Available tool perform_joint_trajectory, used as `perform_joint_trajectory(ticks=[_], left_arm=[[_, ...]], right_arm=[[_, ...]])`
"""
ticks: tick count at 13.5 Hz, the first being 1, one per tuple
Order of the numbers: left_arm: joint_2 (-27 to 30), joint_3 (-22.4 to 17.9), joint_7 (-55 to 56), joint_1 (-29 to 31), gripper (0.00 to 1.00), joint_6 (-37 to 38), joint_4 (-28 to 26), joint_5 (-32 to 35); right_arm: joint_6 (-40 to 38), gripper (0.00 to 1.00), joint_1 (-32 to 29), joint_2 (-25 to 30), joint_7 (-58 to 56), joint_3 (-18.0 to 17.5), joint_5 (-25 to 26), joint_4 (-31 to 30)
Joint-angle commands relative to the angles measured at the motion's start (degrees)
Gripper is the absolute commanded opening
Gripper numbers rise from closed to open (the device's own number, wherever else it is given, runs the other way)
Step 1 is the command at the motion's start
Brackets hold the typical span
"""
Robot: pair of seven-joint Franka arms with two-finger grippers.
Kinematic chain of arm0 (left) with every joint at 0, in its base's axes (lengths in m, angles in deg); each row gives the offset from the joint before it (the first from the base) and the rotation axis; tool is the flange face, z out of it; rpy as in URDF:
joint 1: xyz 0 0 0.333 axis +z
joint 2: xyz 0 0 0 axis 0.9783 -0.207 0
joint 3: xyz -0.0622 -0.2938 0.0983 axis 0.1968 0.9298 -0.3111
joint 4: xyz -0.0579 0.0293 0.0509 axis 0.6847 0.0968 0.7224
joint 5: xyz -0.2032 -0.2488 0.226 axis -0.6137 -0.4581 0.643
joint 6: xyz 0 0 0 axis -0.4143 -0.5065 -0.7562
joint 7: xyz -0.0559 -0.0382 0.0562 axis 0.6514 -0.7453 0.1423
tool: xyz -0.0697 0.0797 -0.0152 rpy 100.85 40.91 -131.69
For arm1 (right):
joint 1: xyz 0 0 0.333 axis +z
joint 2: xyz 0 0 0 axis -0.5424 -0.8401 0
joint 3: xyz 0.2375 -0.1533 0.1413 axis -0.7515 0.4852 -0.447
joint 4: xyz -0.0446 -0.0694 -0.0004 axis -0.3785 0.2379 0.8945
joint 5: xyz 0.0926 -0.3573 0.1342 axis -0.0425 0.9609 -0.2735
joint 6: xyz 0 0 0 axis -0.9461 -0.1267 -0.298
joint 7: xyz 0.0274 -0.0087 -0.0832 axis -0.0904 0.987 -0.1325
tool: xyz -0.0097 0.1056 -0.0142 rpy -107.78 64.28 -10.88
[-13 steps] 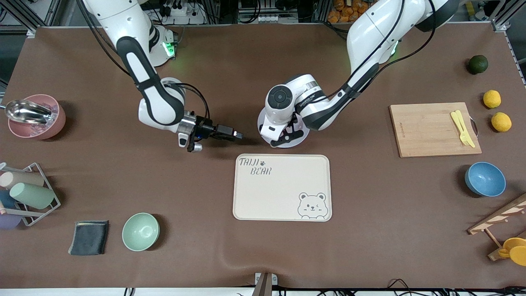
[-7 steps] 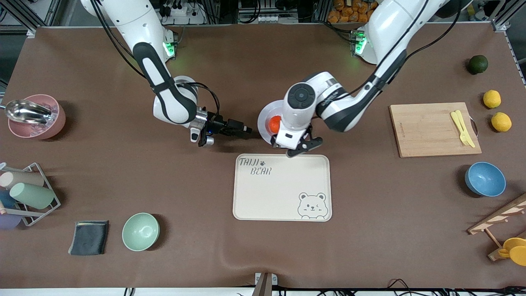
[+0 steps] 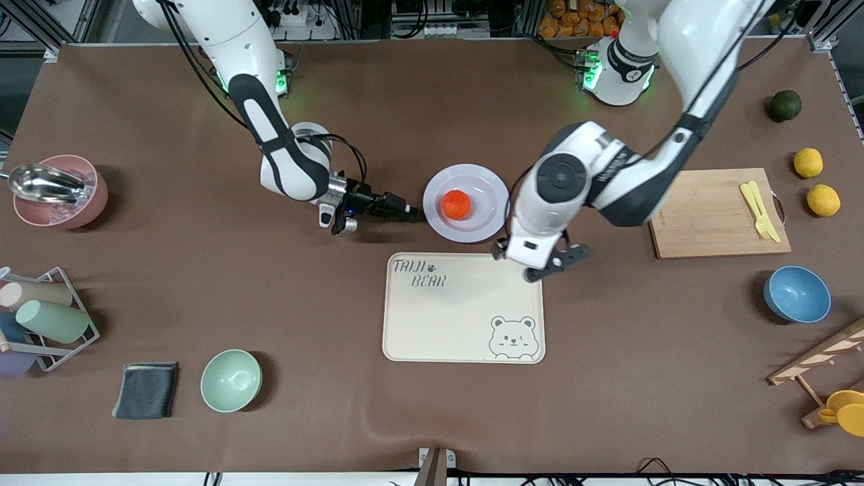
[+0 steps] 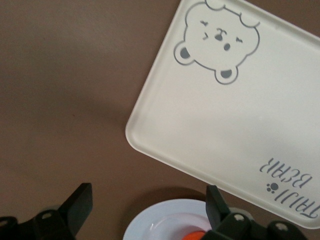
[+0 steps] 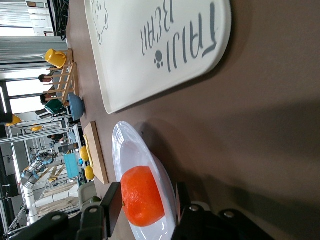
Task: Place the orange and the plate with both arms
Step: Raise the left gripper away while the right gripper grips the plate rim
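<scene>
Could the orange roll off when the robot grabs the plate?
It might. The orange sits loose in the plate, and the right gripper is closing its jaws on the rim, so a tilt or jerk could roll it out. The thin rim could also slip free. The left gripper, jaws open, hangs over the tray's corner.

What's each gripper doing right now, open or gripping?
Left gripper: open, empty, over the tray corner.
Right gripper: at the rim of the plate holding the orange; grip cannot be told.
</scene>
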Motion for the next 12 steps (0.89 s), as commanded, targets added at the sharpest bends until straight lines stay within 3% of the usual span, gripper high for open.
perform_joint_trajectory(ticks=[1,4,6,9,12], left_arm=[[1.1,3.4,-5.7,6.6,1.00,5.6,3.3,-2.3],[1.2,5.6,-9.0,10.6,1.00,10.1,6.4,-2.4],[2.7,5.6,-10.3,12.0,1.00,12.4,6.5,-2.4],[4.3,5.7,-14.3,16.2,1.00,16.0,6.5,-2.5],[5.5,4.0,-22.7,18.0,1.00,23.4,6.6,-2.6]], right_arm=[[0.1,0.52,2.3,-0.2,-1.6,0.3,-2.7,-0.4],[0.2,0.52,2.6,-0.7,-1.6,0.3,-2.8,-0.5],[0.2,0.50,4.2,-1.0,-2.4,0.3,-6.1,-0.4],[0.3,0.34,6.1,-2.0,-5.4,0.3,-10.3,-0.4],[0.9,0.30,6.8,-2.1,-5.4,0.4,-10.4,-0.4]])
